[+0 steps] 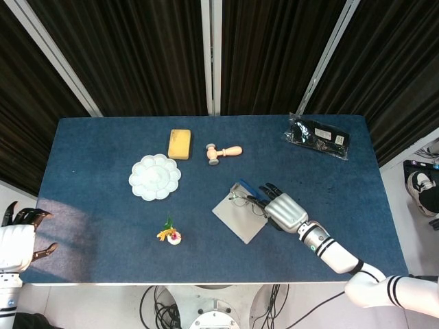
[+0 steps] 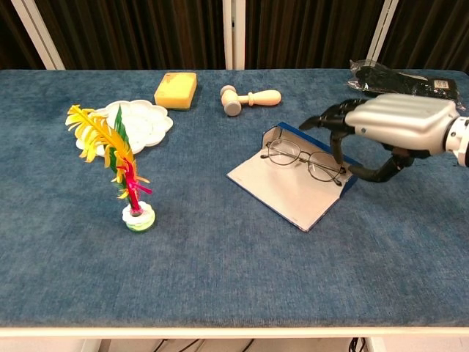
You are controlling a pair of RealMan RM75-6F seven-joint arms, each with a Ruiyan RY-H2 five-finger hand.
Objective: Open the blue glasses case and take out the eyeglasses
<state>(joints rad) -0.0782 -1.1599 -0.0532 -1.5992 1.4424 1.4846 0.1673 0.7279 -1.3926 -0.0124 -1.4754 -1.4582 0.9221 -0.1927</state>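
The blue glasses case [image 1: 239,219] [image 2: 287,189] lies opened flat on the table, its grey lining facing up. The wire-rimmed eyeglasses [image 1: 247,201] [image 2: 302,159] rest on the lining along the case's far right side. My right hand [image 1: 284,211] [image 2: 392,125] is at that right edge. Its fingers [image 2: 335,123] curl down over the blue rim beside the glasses, the thumb [image 2: 374,174] sits underneath, and it appears to pinch the rim. My left hand [image 1: 19,236] hangs off the table's near left corner, holding nothing, fingers apart.
A white flower-shaped palette [image 1: 155,177], a yellow sponge [image 1: 180,144] and a small wooden mallet [image 1: 223,151] lie behind the case. A feather shuttlecock [image 2: 124,176] stands to its left. A black packet [image 1: 317,136] sits at the far right corner.
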